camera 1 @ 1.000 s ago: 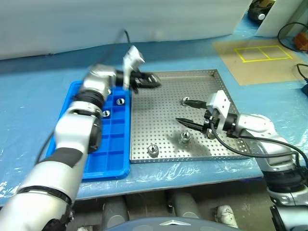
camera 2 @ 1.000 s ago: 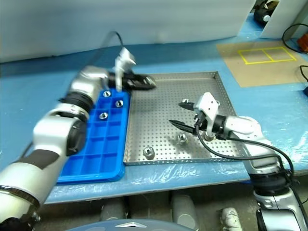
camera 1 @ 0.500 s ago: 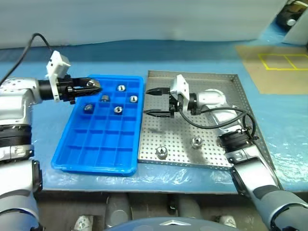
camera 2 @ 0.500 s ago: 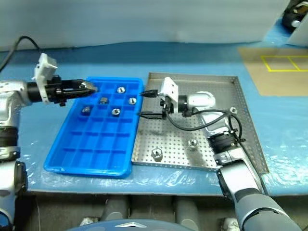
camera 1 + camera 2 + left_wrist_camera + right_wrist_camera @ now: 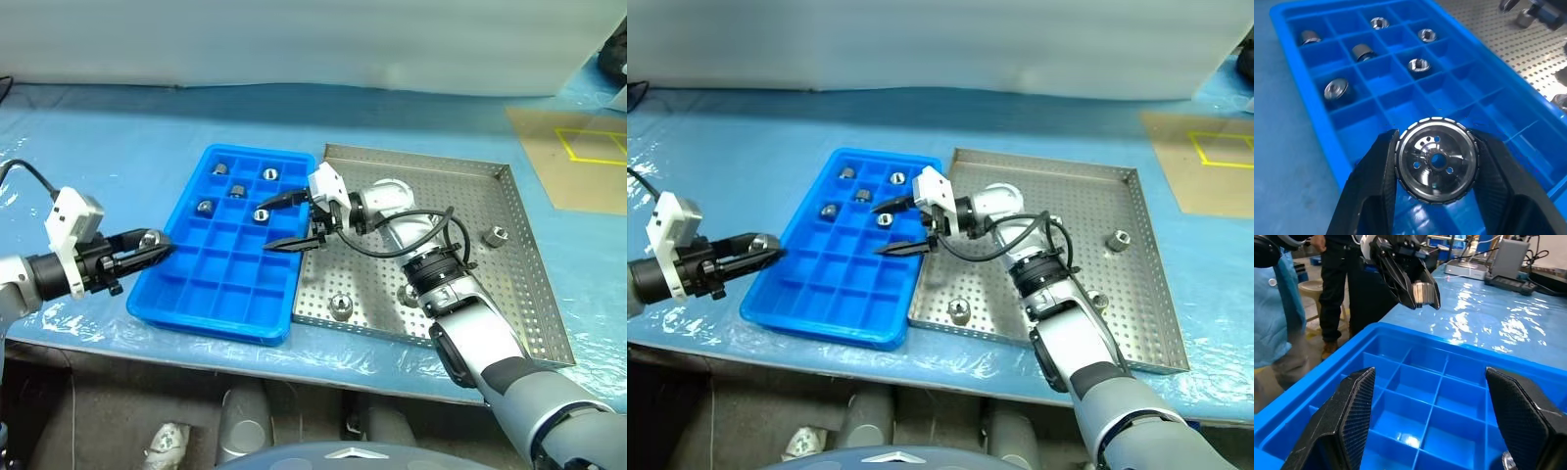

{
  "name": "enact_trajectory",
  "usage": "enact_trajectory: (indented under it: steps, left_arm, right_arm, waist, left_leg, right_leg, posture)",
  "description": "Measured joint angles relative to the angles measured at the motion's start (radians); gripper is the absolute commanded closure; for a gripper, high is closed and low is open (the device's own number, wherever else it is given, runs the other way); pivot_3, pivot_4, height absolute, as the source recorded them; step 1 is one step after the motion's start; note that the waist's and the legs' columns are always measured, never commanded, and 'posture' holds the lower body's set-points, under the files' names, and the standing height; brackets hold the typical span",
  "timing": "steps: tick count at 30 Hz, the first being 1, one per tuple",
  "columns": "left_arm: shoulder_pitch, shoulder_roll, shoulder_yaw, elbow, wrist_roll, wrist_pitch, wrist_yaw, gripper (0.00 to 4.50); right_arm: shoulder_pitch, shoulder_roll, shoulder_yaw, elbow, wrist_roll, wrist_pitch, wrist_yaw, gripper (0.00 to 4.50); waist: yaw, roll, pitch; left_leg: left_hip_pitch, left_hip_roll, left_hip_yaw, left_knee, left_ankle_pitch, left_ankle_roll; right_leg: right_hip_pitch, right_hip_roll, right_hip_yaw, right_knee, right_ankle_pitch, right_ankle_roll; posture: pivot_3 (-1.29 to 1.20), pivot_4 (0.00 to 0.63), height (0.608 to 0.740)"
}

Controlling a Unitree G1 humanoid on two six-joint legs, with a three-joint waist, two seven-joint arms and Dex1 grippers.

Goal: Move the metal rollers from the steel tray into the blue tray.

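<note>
From the head views, the blue tray (image 5: 230, 264) is lying on the blue-covered tabletop (image 5: 118, 137) with the steel tray (image 5: 509, 284) touching its right side. Six rollers are sitting in the blue tray's far compartments — one of them (image 5: 205, 207) is near the left wall. Three more are lying on the steel tray: one (image 5: 340, 305) by the near rim, one (image 5: 495, 235) toward the right rim, and one (image 5: 1095, 301) just right of the right forearm. The left gripper (image 5: 149, 241) is hanging just outside the blue tray's left wall, its fingers clamped on a roller (image 5: 150, 238). The right gripper (image 5: 289, 221) is reaching across from the steel tray over the blue tray's right edge, its fingers standing wide apart with nothing between them.

In the left wrist view, the left gripper (image 5: 1436, 164) is pinching the held roller (image 5: 1437, 161) end-on, its dark centre hole facing the camera, a finger pressing on each side. Beyond it, six rollers are resting in separate compartments of the blue tray (image 5: 1488, 103), and the perforated floor of the steel tray (image 5: 1528, 54) is showing past the blue tray.

In the right wrist view, the right gripper's two fingers (image 5: 1352, 421) are spread wide over empty blue compartments (image 5: 1425, 396). Across the tray the left gripper (image 5: 1418, 291) is gripping its roller (image 5: 1422, 293). A person (image 5: 1337, 289) in dark trousers is standing behind it.
</note>
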Motion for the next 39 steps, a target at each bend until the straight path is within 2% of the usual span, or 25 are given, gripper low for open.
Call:
enact_trajectory:
  steps: [7,14,18,25,26,29,35,39]
  left_arm:
    - [-0.006,-0.033,-0.022,0.052,-0.017,-0.048,0.071,2.73]
    - [-0.048,-0.094,-0.182,0.187,0.035,-0.18,0.115,2.73]
    - [-0.078,-0.096,-0.236,0.252,0.061,-0.247,0.112,2.73]
    - [-0.09,-0.077,-0.247,0.308,0.073,-0.303,0.104,2.73]
    - [-0.09,-0.075,-0.248,0.316,0.074,-0.312,0.099,2.01]
    - [-0.09,-0.065,-0.249,0.317,0.068,-0.328,0.082,1.18]
    - [-0.101,-0.029,-0.25,0.318,0.069,-0.331,0.071,1.18]
    - [-0.255,-0.022,-0.267,0.364,0.069,-0.326,0.076,1.18]
  right_arm:
    - [0.002,-0.007,-0.003,0.002,-0.01,-0.005,0.006,0.82]
    - [0.033,-0.039,-0.012,-0.013,-0.025,-0.005,-0.018,0.82]
    - [0.065,-0.059,-0.013,-0.05,-0.026,0.001,-0.036,0.82]
    - [0.074,-0.074,-0.014,-0.074,-0.026,0.011,-0.057,0.82]
    - [0.075,-0.075,-0.014,-0.074,-0.026,0.011,-0.06,0.82]
    - [0.079,-0.075,-0.014,-0.074,-0.026,0.012,-0.069,0.82]
    - [0.079,-0.074,-0.014,-0.075,-0.026,0.012,-0.077,0.82]
    - [0.086,-0.077,-0.016,-0.085,-0.026,0.014,-0.085,0.82]
  waist:
    - [0.014,0.0,0.0]
    - [0.012,0.0,0.0]
    - [0.01,0.0,0.0]
    - [-0.012,0.0,0.0]
    - [-0.014,0.0,0.0]
    - [-0.014,0.0,0.0]
    - [-0.015,0.0,-0.001]
    - [-0.007,0.0,-0.001]
  left_leg:
    - [0.001,0.001,0.0,0.001,0.001,-0.001]
    - [0.0,0.003,0.0,0.003,0.001,-0.001]
    - [0.002,0.003,0.0,0.004,0.002,-0.001]
    - [0.004,0.003,0.0,0.005,0.002,-0.002]
    - [0.004,0.003,0.0,0.004,0.002,-0.002]
    - [0.005,0.003,0.0,0.004,0.003,-0.003]
    - [0.005,0.003,0.0,0.004,0.003,-0.003]
    - [0.003,0.003,0.0,0.006,0.003,-0.004]
  right_leg:
    - [0.001,0.0,-0.001,0.002,0.0,0.0]
    - [0.0,0.003,0.0,0.003,0.0,0.0]
    - [0.0,0.004,0.002,0.004,-0.001,0.0]
    - [0.0,0.004,0.003,0.008,-0.001,-0.001]
    - [0.0,0.004,0.003,0.008,-0.001,-0.001]
    - [0.0,0.004,0.003,0.009,-0.001,-0.001]
    - [0.0,0.006,0.004,0.009,-0.001,-0.001]
    - [0.001,0.004,0.002,0.009,-0.001,-0.001]
  posture:
    - [0.34,0.15,0.74]
    - [0.29,0.15,0.74]
    - [0.27,0.15,0.74]
    - [0.27,0.15,0.74]
    - [0.27,0.15,0.74]
    - [0.27,0.15,0.74]
    - [0.24,0.15,0.74]
    - [0.18,0.15,0.74]
